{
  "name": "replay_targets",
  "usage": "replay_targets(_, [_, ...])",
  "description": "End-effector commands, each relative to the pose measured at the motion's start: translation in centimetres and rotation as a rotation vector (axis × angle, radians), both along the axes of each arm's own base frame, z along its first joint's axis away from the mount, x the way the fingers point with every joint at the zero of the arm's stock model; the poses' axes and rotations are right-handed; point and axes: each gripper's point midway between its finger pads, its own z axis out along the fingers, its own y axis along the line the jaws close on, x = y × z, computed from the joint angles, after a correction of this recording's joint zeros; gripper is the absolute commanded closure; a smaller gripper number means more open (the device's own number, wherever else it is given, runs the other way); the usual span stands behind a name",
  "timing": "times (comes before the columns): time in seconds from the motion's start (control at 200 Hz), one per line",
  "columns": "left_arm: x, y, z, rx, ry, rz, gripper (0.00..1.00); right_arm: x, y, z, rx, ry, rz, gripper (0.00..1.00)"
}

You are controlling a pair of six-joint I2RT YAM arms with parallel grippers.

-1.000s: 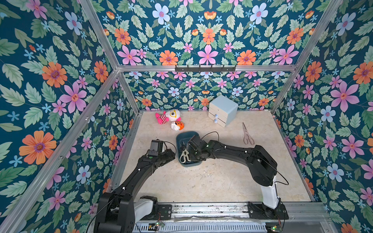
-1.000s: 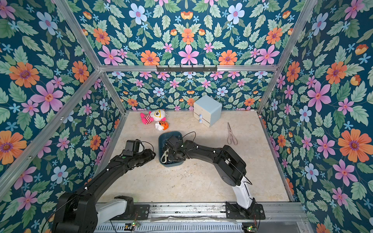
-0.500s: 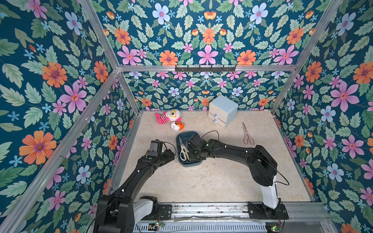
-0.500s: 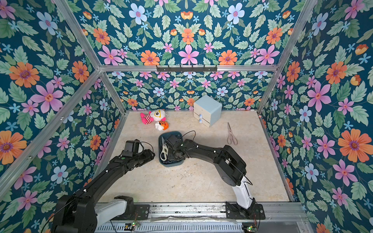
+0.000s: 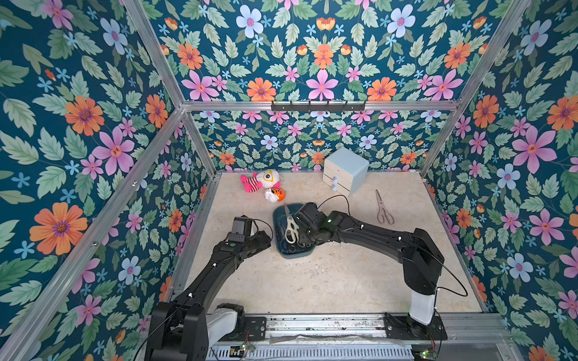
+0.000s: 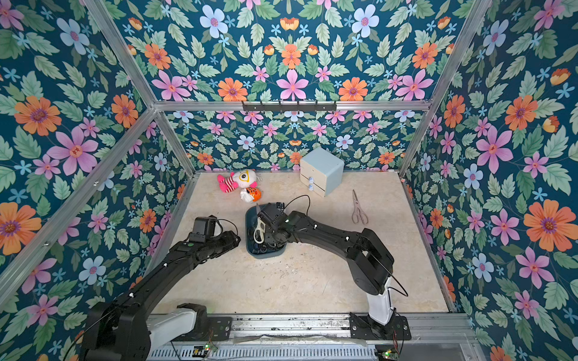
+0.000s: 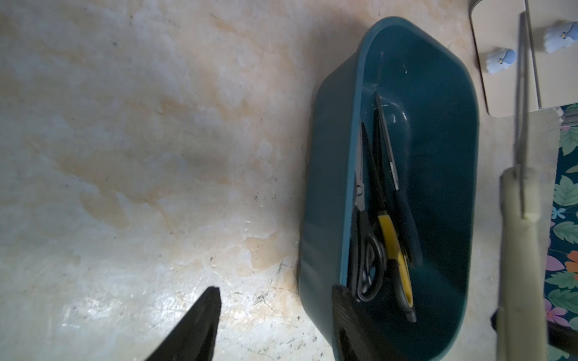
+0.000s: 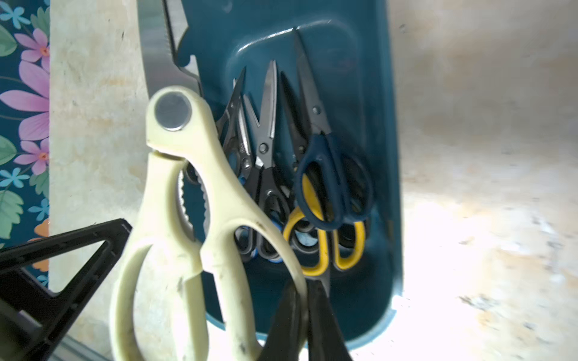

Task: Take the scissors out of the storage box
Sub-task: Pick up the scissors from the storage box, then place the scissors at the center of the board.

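Loop of cream scissors (image 8: 175, 218) clamped in right gripper (image 8: 305, 290), above storage box (image 7: 328, 156), left gripper (image 7: 275, 290) jaws apart beside rim

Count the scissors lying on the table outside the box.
1: the pink pair near the cube. The right gripper holds the cream pair over the box; other pairs lie inside it.

Of scissors, one cream-handled pair (image 5: 291, 228), one pale-handled pair (image 5: 384, 210) on the counter (image 5: 312, 281) at two o'clock, and at least four tangled pairs (image 8: 312, 175) inside the one storage box (image 5: 295, 254) are counted. Two toys are tallied at eleven o'clock, a pink-striped plush toy (image 5: 251, 184) and an orange plush toy (image 5: 276, 195). One drawer cube (image 5: 347, 168) is noted at one o'clock.
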Motion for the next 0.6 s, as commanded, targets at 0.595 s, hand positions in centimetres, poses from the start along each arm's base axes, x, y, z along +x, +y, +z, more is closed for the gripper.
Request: replay_targets(0.595, [2.0,-0.6,2.9,-0.071,-0.030,0.112,0.38,6.7,-23.7,-0.2,-0.190,-0.021,-0.245,1.00])
